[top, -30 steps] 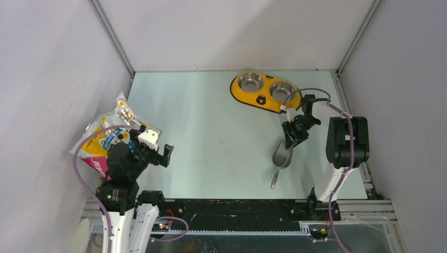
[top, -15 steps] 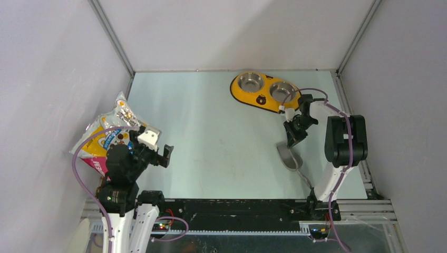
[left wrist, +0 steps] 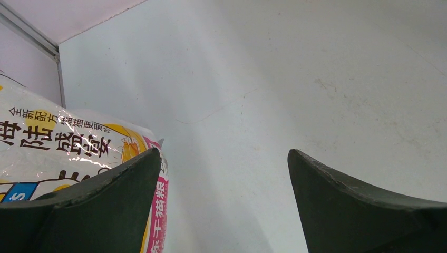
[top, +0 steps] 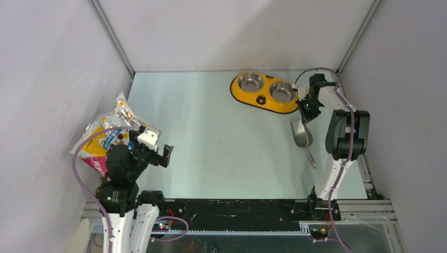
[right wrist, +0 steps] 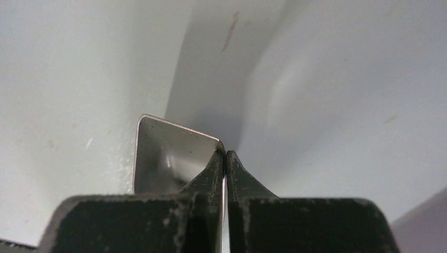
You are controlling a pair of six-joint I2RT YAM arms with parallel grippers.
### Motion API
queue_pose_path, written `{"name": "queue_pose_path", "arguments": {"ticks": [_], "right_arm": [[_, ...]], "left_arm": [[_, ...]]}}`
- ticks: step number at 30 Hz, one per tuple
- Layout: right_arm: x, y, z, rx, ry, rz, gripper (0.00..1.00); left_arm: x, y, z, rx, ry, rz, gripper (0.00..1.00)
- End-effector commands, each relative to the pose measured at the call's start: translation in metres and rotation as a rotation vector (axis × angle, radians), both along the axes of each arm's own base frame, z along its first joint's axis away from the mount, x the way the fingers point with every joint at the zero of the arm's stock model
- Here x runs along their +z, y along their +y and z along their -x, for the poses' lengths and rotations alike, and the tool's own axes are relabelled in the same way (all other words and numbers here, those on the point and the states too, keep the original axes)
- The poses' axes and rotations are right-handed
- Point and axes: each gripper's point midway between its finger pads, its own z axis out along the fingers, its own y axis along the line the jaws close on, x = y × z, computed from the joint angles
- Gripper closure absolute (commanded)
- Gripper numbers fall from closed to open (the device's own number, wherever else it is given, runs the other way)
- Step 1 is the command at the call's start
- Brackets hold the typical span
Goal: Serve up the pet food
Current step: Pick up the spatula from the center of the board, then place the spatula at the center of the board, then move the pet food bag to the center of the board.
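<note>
Two things cannot be read. First, no loose kibble shows. The pet food bag (top: 103,141) hides its contents, and I cannot tell whether its crinkled top is open. The bag stands at the left edge of the table (top: 211,137) against the wall, well left of the yellow feeder (top: 265,89) and nearer the arm bases than it. The left wrist view cuts the bag (left wrist: 63,142) off to one printed corner behind a finger. Second, the handle of the grey metal scoop (top: 302,134) falls outside the right wrist view, and from above the wrist body covers the right tool's (top: 305,112) fingertips.

Left tool (top: 161,150): released, jaws wide apart over bare table, just beside the bag.

Right tool, wrist view (right wrist: 225,158): clenched on the scoop's (right wrist: 163,158) thin side wall, with the rim pinched between the pads. The scoop sits just on the near side of the feeder's right end, handle pointing away from the feeder toward the arm bases. I cannot tell whether it clears the table. Its inside shows plain metal.

Against half a second ago: the scoop then lay farther from the feeder, toward the arm bases, with the right tool at its far end. Both are now closer to the feeder's right bowl. The left arm and bag are unchanged.
</note>
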Motion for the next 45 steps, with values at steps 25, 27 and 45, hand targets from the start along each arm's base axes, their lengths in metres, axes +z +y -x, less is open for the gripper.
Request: {"name": "queue_pose_path", "arguments": {"ticks": [25,27,45], "right_arm": [[0.02,-0.061,-0.079,-0.107,-0.085,0.164,0.45],[0.034,-0.057,-0.081,-0.119,-0.117,0.154,0.39],[0.162,0.104,-0.06,0.145,-0.473,0.092,0.19]], "left_arm": [[0.009,0.004,-0.005,0.038,-0.028,0.018,0.02],[0.017,0.014,-0.007,0.098,-0.054,0.014,0.02],[0.04,0.127,0.031,0.722,0.057,-0.156,0.02]]}}
